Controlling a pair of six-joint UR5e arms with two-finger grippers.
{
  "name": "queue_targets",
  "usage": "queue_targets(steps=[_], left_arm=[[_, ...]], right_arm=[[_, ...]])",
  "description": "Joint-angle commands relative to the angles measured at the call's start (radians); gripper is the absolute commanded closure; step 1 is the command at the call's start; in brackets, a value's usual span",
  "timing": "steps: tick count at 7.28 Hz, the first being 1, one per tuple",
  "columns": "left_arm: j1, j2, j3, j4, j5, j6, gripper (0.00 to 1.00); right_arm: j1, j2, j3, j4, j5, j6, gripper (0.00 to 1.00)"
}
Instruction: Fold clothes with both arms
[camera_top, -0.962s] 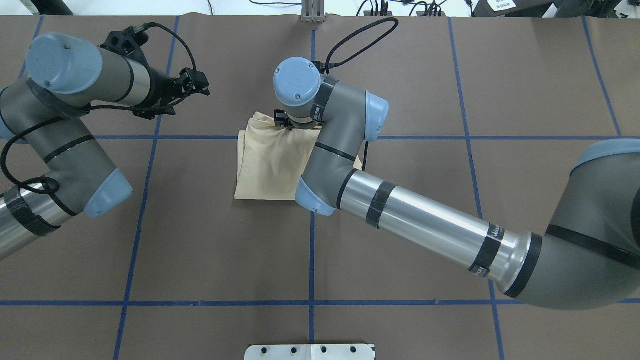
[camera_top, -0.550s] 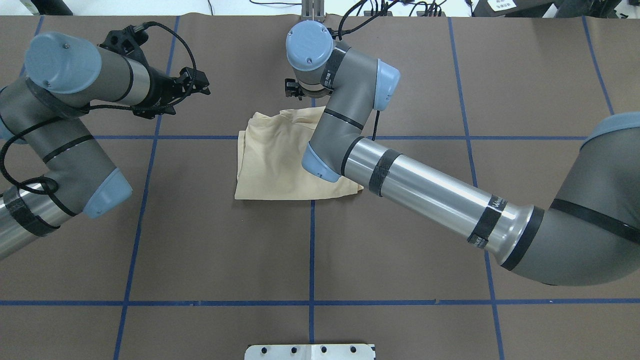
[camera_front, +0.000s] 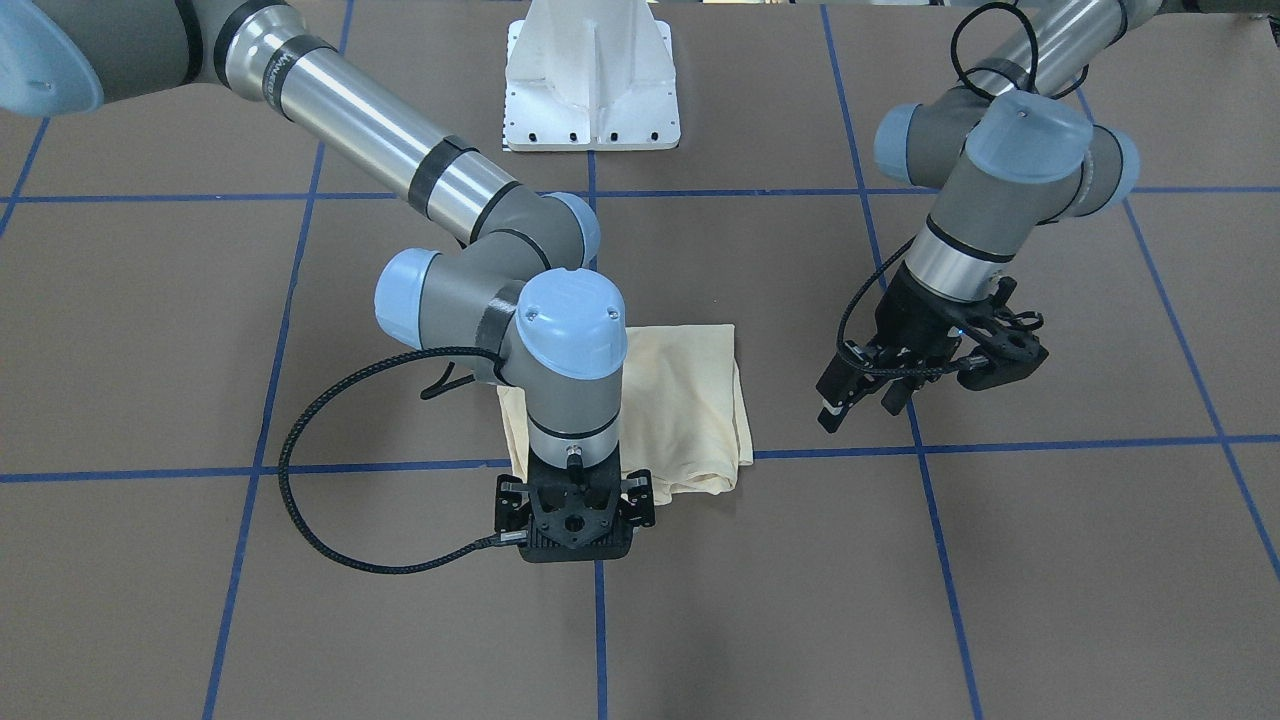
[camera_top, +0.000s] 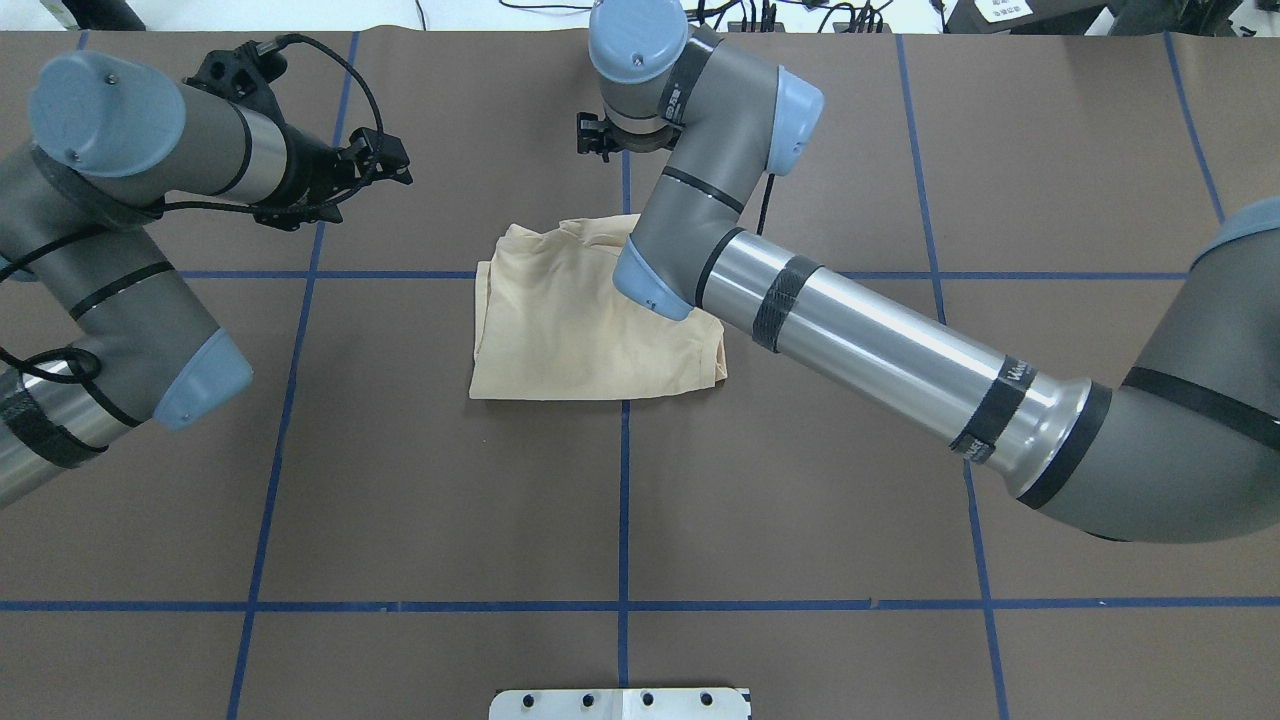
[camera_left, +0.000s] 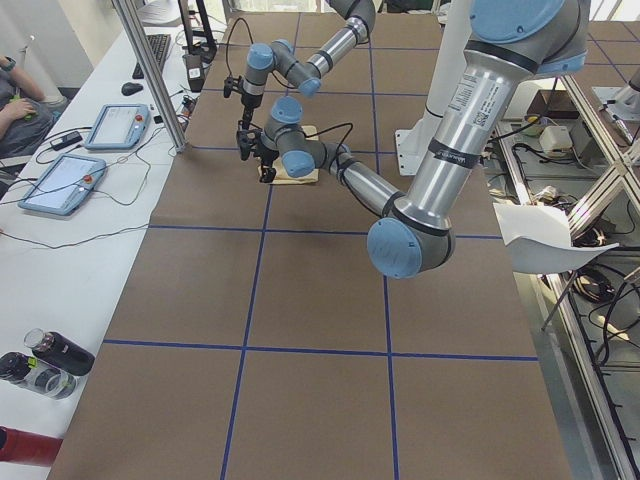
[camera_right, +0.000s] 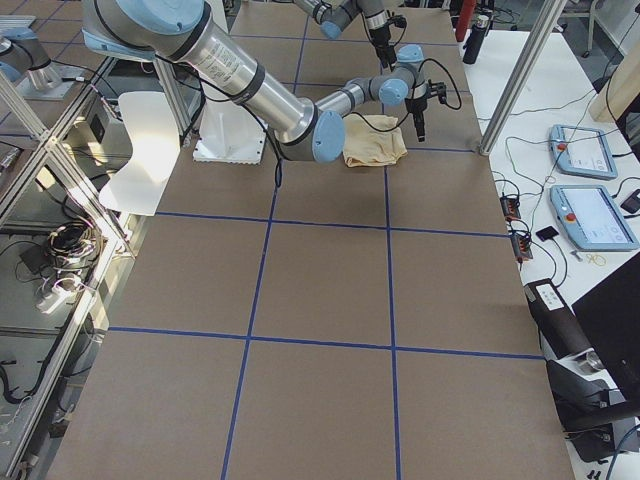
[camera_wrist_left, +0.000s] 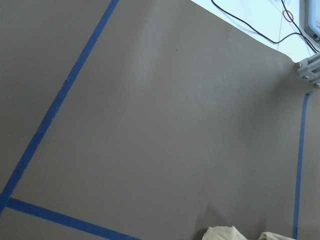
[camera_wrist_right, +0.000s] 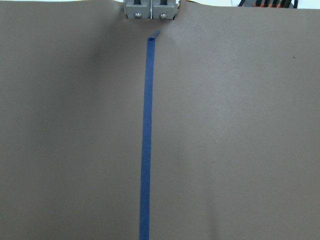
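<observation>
The clothes, one cream-yellow shirt (camera_top: 560, 320), lie folded into a rough rectangle at the table's middle (camera_front: 690, 400), with a rumpled far edge that also shows low in the left wrist view (camera_wrist_left: 225, 234). My right gripper (camera_front: 575, 535) hangs pointing down just beyond that far edge (camera_top: 600, 140), clear of the fabric, open and holding nothing. The right arm's forearm (camera_top: 880, 340) crosses above the shirt's right part. To the shirt's left, above bare table, my left gripper (camera_top: 395, 165) hovers open and empty (camera_front: 858, 402).
Blue tape lines (camera_wrist_right: 146, 135) divide the brown table cover. A metal post bracket (camera_wrist_right: 150, 9) stands at the far edge. The white pedestal base (camera_front: 590, 80) is on the robot's side. Tablets (camera_left: 60, 180) and bottles (camera_left: 50, 350) lie on a side bench.
My right gripper has moved up and away from the shirt's far edge toward the table's far edge. The left arm has shifted slightly.
</observation>
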Motion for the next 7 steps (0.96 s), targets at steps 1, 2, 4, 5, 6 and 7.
queue_targets(steps=[1,2,4,5,6,7], left_arm=[[-0.058,0.15,-0.143,0.002,-0.057,0.193,0.0],[-0.09,0.206,-0.173,0.001,-0.068,0.194,0.0],[-0.155,0.288,-0.186,-0.008,-0.07,0.194,0.0],[-0.198,0.29,-0.157,-0.014,-0.073,0.188,0.0],[-0.203,0.296,-0.156,-0.022,-0.068,0.197,0.0],[-0.206,0.301,-0.153,-0.072,-0.05,0.197,0.0]], right_arm=[[0.066,-0.14,0.267,-0.203,0.101,-0.081,0.01],[0.096,-0.22,0.382,-0.26,0.131,-0.083,0.01],[0.201,-0.499,0.635,-0.255,0.24,-0.142,0.0],[0.223,-0.599,0.711,-0.252,0.234,-0.147,0.0],[0.247,-0.639,0.736,-0.25,0.237,-0.147,0.0],[0.249,-0.659,0.736,-0.25,0.231,-0.135,0.0]])
